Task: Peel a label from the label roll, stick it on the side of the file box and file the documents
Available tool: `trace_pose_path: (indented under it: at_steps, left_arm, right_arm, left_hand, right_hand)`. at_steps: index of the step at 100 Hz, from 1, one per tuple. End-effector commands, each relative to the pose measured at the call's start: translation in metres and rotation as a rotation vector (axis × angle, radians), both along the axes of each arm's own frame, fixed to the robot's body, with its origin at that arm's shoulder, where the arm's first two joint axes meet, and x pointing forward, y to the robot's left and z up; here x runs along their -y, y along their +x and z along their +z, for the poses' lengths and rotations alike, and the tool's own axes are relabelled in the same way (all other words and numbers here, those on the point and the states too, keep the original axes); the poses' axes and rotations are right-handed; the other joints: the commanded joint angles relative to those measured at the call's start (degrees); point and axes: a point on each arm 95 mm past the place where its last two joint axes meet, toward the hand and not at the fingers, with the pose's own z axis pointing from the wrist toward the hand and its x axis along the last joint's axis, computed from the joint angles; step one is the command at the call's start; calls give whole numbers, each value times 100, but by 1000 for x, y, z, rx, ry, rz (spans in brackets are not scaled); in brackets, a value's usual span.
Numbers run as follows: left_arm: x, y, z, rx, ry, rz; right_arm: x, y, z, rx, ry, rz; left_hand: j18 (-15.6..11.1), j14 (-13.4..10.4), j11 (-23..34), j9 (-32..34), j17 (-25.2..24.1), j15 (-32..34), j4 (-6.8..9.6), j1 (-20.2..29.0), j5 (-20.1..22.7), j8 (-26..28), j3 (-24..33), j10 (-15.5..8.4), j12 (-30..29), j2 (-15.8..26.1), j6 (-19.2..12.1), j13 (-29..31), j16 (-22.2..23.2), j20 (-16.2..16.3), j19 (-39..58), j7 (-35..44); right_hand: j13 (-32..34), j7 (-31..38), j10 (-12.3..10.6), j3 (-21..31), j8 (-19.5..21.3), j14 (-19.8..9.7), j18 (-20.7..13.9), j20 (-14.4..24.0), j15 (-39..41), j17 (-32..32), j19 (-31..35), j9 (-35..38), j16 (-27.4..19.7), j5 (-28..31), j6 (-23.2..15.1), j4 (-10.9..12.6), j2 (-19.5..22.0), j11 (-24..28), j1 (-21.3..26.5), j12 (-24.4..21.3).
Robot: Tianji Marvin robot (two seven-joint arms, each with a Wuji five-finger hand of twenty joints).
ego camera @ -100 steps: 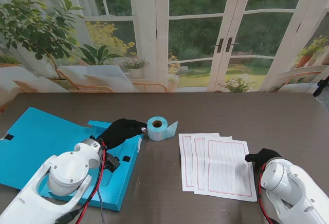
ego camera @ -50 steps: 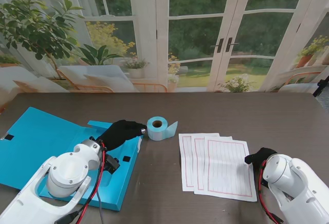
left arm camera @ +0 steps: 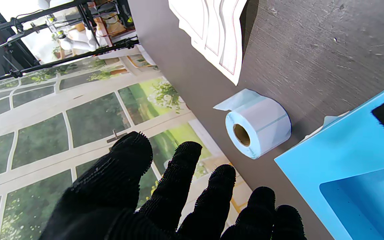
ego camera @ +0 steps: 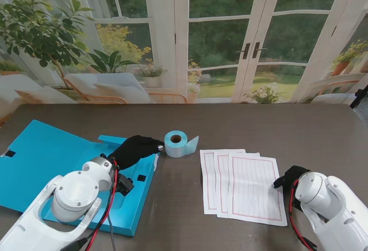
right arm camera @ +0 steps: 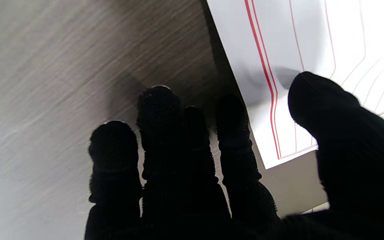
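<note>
From the stand camera you see the dark wood-grain table (ego camera: 259, 124) with the open bright blue plastic file box (ego camera: 40, 159) lying flat on your robot's left. The pale blue roll of labels (ego camera: 176, 143) lies on its side near the middle, a loose tail of label sticking out to its right. The black-gloved left hand (ego camera: 134, 149) reaches over the box's edge, its fingertips just beside the roll; they do not touch it. Three overlapping white sheets with red ruled lines (ego camera: 244, 186) lie right of centre, and the black-gloved right hand (ego camera: 290, 176) sits at their right edge.

Your left wrist camera shows the left hand (left arm camera: 165, 196) with fingers (left arm camera: 185, 163) spread and holding nothing, the label roll (left arm camera: 258, 126) clear of them, next to the blue box (left arm camera: 338, 173), the sheets (left arm camera: 215, 30) farther off.

Your right wrist camera shows the right hand (right arm camera: 205, 173) empty, fingers (right arm camera: 158, 113) loosely apart over bare table (right arm camera: 62, 66), the thumb over the edge of the ruled sheet (right arm camera: 338, 40).
</note>
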Motion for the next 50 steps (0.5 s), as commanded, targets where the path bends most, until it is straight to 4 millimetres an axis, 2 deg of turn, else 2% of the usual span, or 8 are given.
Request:
trace_pose_path:
  at_steps: [1,20,29,37,43,46,48,50]
  left_arm:
    - [3,-2,0,-12,-2,-18]
    - [3,-3,0,-17,-4,-20]
    - [4,-4,0,-20,-5,-18]
    - [4,-4,0,-25,-4,-18]
    - [4,-4,0,-28,-4,-18]
    - [4,-5,0,-29,-3,-18]
    - [4,-5,0,-29,-2,-18]
    - [4,-5,0,-30,-2,-18]
  right_arm:
    - [-3,-9,-12,-26,5,3]
    - [-3,-8,-14,20,-24,-21]
    - [-3,-8,-15,27,-16,-36]
    - [-3,-9,-14,22,-4,-37]
    - [-2,-10,-13,22,7,-38]
    - [-2,-11,-12,25,9,-38]
    - [-2,-11,-12,27,8,-36]
    - [-2,-12,-11,29,8,-33]
  left_hand:
    - [-210,23,10,-77,-101,27,-79,33,111,37,-106,12,-35,214,8,-106,-61,-83,-148,3]
    - [-220,10,9,-83,-99,26,-77,50,120,44,-133,17,-36,245,24,-112,-62,-100,-153,4]
    - [-222,12,7,-89,-97,25,-80,70,121,46,-154,24,-37,264,49,-117,-62,-108,-154,2]
    - [-225,1,10,-84,-99,28,-84,76,131,48,-176,28,-36,289,55,-111,-61,-117,-159,3]
    - [-226,21,10,-82,-97,26,-86,92,141,50,-192,34,-37,301,71,-114,-62,-127,-164,4]
    - [-225,21,9,-84,-96,27,-86,107,136,49,-198,35,-37,300,66,-113,-61,-131,-166,1]
    - [-222,16,11,-78,-95,28,-87,108,138,50,-205,41,-37,304,57,-111,-61,-134,-166,1]
    - [-222,11,11,-78,-95,28,-88,109,137,50,-211,41,-37,308,59,-111,-61,-135,-167,0]
  right_hand:
    - [445,438,-200,-233,-216,-169,-72,-40,214,599,8,379,74,268,-294,-643,2,-106,407,39]
    - [1245,984,-477,-219,-437,-210,111,-117,141,1118,-41,1398,62,976,-940,-1111,-44,-232,864,27]
    - [1253,975,-474,746,-477,-168,165,-120,105,1147,-62,1489,196,1041,-947,-1531,-70,-344,525,87]
    - [1144,602,-330,738,-543,-116,154,-87,8,973,-70,1225,184,925,-653,-1533,181,-481,97,49]
    - [898,50,-241,386,-367,-81,110,-13,15,761,-62,972,217,789,-442,-845,308,-524,-214,-8]
    - [756,-350,-209,302,-224,-43,95,21,56,646,-43,835,223,622,-268,-107,219,-551,-517,-66]
    - [682,-578,-196,303,-51,-23,89,40,85,587,-33,764,214,552,-196,689,90,-551,-762,-103]
    - [601,-801,-194,622,96,-7,72,56,118,517,-21,690,203,434,-152,2041,-71,-539,-1240,-130]
